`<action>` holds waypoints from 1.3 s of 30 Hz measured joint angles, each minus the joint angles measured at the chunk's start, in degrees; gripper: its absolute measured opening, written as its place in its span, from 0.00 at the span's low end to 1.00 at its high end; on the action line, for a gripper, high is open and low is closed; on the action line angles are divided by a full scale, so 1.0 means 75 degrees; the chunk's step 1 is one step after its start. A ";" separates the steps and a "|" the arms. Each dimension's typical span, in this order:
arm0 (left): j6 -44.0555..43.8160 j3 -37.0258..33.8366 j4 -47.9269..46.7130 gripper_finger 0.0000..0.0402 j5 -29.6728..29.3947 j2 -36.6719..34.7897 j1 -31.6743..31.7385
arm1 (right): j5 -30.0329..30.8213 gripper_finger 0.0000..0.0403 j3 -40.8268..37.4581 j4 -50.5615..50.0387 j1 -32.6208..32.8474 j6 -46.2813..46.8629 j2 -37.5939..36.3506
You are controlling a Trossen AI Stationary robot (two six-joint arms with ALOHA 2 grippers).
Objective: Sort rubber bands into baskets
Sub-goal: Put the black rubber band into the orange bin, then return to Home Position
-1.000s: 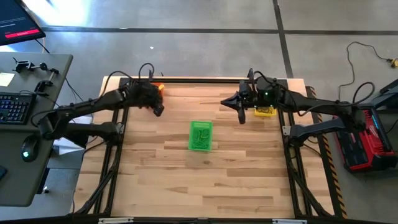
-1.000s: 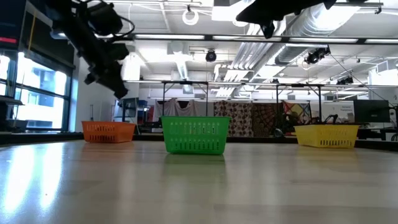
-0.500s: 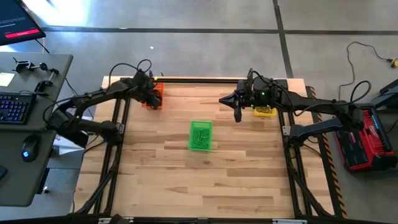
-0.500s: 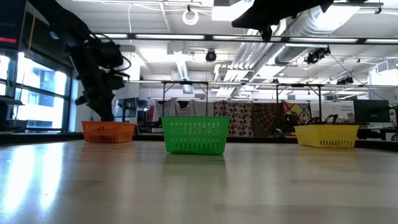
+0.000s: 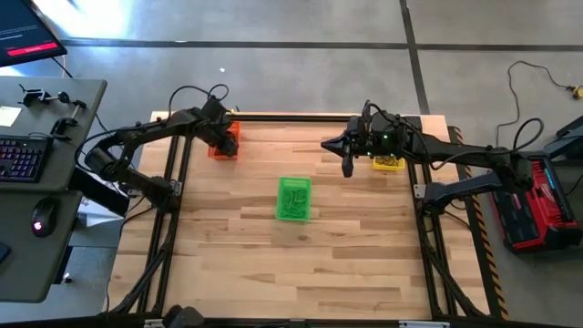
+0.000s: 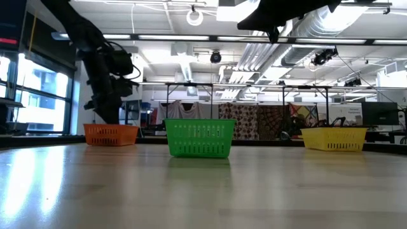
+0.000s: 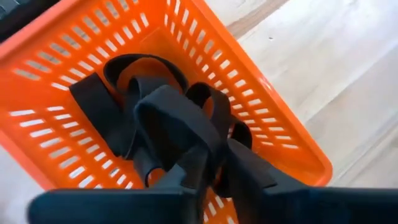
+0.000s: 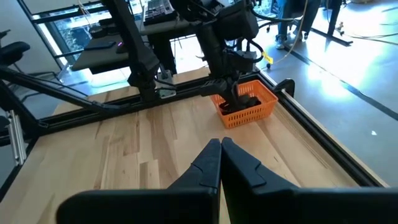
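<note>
**A:** Hovering over the orange basket (image 5: pixel 224 143), the left claw (image 5: pixel 221 137) is being held there, judging by the task, so that black rubber bands (image 7: pixel 134 102) are dropped inside. Is anything still being pinched?

**B:** It cannot be told; in the left wrist view the fingers (image 7: pixel 186 134) are being seen just above the bands, with no clear gap or grip shown.

**A:** How are the bands looking?

**B:** Wide, flat black loops are being seen piled on the orange basket's floor.

**A:** And the rest?

**B:** The green basket (image 5: pixel 293 198) is being kept toward the desk (image 5: pixel 301 264) centre from the orange basket, the yellow basket (image 5: pixel 389 163) at the far side. The right claw (image 5: pixel 347 169) is being held pressed together, waiting beside the yellow one.
</note>
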 joint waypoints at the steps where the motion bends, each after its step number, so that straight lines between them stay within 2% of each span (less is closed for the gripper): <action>1: 0.0008 0.0042 -0.0048 0.13 -0.0018 -0.0008 0.0000 | 0.0000 0.00 0.0000 0.0000 0.0000 -0.0003 0.0000; 10: -0.0135 0.0238 -0.0114 0.36 -0.0079 -0.0417 -0.0003 | 0.0000 0.00 0.0000 -0.0006 -0.0003 -0.0082 0.0000; 15: -0.0123 0.0238 -0.0524 0.40 -0.0076 -0.0934 -0.0125 | 0.0001 0.00 0.0000 -0.0290 -0.0046 -0.0085 0.0000; 18: -0.0094 0.0126 -0.0226 0.35 -0.0074 -0.1622 -0.0386 | 0.0063 0.00 0.0000 -0.0534 -0.0108 -0.0179 0.0000; 22: -0.0472 -0.0258 0.0929 0.19 0.0003 -0.2796 -0.0934 | 0.0320 0.00 0.0000 -0.0366 -0.0093 -0.1051 0.0000; 26: -0.0583 -0.0672 0.1703 0.02 0.0012 -0.3712 -0.1646 | -0.0234 0.00 0.0000 -0.0045 -0.0161 -0.1360 -0.0003; 30: -0.0543 -0.1145 0.2792 0.02 -0.0071 -0.4350 -0.2392 | -0.0573 0.00 0.0000 -0.0095 -0.0230 -0.1549 -0.0003; 39: -0.0217 -0.2188 0.5140 0.00 -0.0218 -0.5123 -0.3509 | -0.0621 0.00 0.0000 -0.0519 -0.0180 -0.1530 -0.0003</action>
